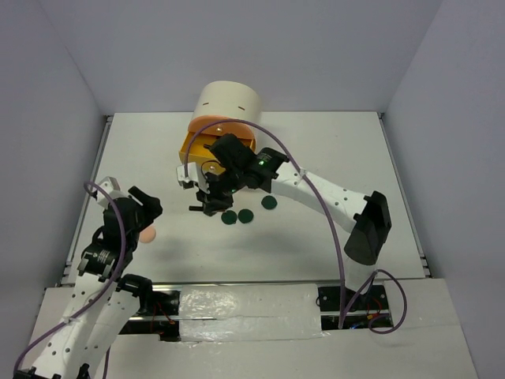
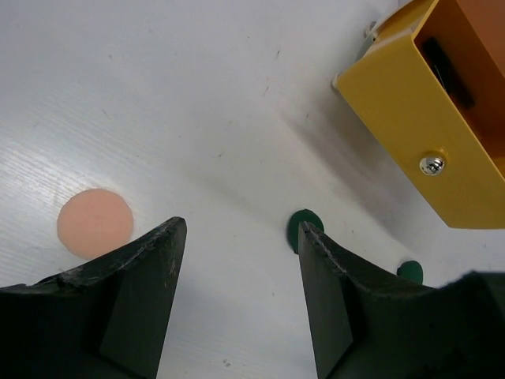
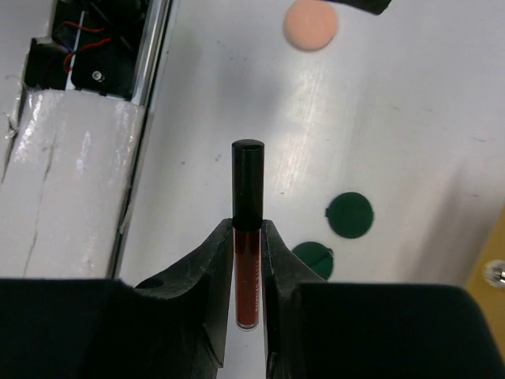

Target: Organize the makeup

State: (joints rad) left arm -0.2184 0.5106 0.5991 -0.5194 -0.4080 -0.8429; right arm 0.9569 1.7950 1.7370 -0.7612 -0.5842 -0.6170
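- Three flat, round, dark green discs [image 1: 246,215] lay close together on the smooth white table [image 1: 331,150], in front of the open drawer and just beside the right gripper.
- The right gripper [image 3: 248,237] had its black jaws clamped on a thin lip gloss tube [image 3: 247,284]. The tube had a clear, glossy body filled with dark red, and a long matte black cap [image 3: 248,178] that stuck out past the fingertips.
- The left gripper [image 2: 237,260] hung well above the table. Its two wedge-shaped, rough black fingers [image 2: 150,292] stood apart, with only bare table between them.
- A peach round puff [image 2: 95,222], matte and soft-looking, lay flat on the table near the left gripper, well apart from the discs.
- The cream drum-shaped cabinet [image 1: 229,101] stood at the far side of the table. Its orange-yellow drawer [image 2: 410,103] was pulled out; it had smooth, box-like walls and a small shiny metal screw [image 2: 431,164] on its front.
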